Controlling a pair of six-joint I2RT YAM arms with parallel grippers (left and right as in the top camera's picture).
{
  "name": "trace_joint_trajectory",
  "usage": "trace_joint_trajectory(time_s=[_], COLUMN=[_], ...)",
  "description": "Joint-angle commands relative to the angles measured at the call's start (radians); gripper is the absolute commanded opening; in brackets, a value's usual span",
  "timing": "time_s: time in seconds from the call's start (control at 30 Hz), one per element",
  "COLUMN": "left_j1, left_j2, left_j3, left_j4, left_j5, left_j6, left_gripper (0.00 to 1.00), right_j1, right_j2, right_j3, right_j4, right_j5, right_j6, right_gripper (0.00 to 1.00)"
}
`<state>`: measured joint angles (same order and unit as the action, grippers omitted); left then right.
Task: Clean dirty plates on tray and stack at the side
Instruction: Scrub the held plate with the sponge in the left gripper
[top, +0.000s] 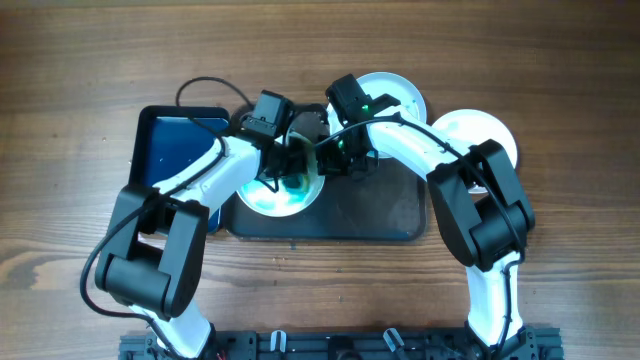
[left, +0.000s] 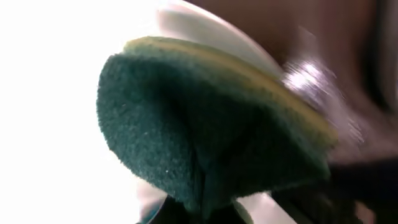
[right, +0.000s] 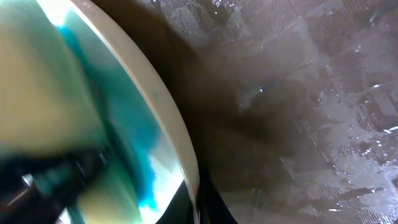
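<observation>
Dirty plate (top: 268, 197) with blue-green smear sits at the left end of the tray (top: 380, 210), and looks tilted off the tray floor in the right wrist view. Left arm reaches in from the tray's near-left side, elbow bent, wrist over the plate. Left gripper (top: 290, 165) is pinched on the green-yellow sponge (left: 205, 124), which is creased and pressed to the plate face. Right arm arcs over the tray's right end, wrist turned down at the tray's far edge. Right gripper (top: 335, 160) is clamped on the plate rim. Second plate (top: 395, 92) lies across the tray's far edge, third plate (top: 490, 130) off its far-right corner. Blue tray (top: 175, 145) is left of the tray.
</observation>
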<state>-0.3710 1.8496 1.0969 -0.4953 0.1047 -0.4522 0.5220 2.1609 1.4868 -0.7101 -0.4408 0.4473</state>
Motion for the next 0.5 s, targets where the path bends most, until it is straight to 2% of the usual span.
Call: trace_joint_trajectory(time_s=[0.0,0.07,0.13,0.2,0.23,0.27,0.3,0.33,0.37,0.4,0.47], left_j1=[0.016,0.016,0.016,0.01,0.003,-0.006,-0.01,-0.012,-0.011,-0.011,-0.01], left_j2=[0.011,0.011,0.011,0.011,0.011,0.011,0.011,0.011,0.011,0.011,0.011], left_j3=[-0.006,-0.006,-0.006,-0.006,-0.006,-0.006,-0.006,-0.006,-0.006,-0.006,-0.006], left_j4=[-0.061,-0.14,-0.201,-0.263,-0.281,-0.27,-0.257,-0.23,-0.221,-0.215,-0.183], left_j5=[-0.431,-0.527,-0.522,-0.444,-0.345,-0.183,-0.085,0.115,0.244,0.342,0.367], left_j6=[-0.19,-0.244,-0.249,-0.248,-0.224,-0.111,-0.026,0.139,0.254,0.346,0.373], left_gripper=[0.04,0.04,0.04,0.04,0.04,0.04,0.04,0.04,0.04,0.04,0.04], right_j1=[0.009,0.009,0.009,0.009,0.009,0.009,0.009,0.009,0.009,0.009,0.009], right_j2=[0.033,0.033,0.033,0.033,0.033,0.033,0.033,0.033,0.033,0.033,0.033], right_j3=[-0.007,-0.007,-0.007,-0.007,-0.007,-0.007,-0.007,-0.007,-0.007,-0.007,-0.007], right_j4=[-0.002,-0.002,0.0,0.002,0.003,0.003,0.003,0.003,0.003,0.003,0.003], right_j5=[0.008,0.008,0.008,0.008,0.008,0.008,0.008,0.008,0.008,0.008,0.008], right_j6=[0.0,-0.001,0.0,0.001,0.001,0.001,0.001,0.001,0.001,0.001,0.001], right_gripper=[0.04,0.04,0.04,0.04,0.04,0.04,0.04,0.04,0.04,0.04,0.04])
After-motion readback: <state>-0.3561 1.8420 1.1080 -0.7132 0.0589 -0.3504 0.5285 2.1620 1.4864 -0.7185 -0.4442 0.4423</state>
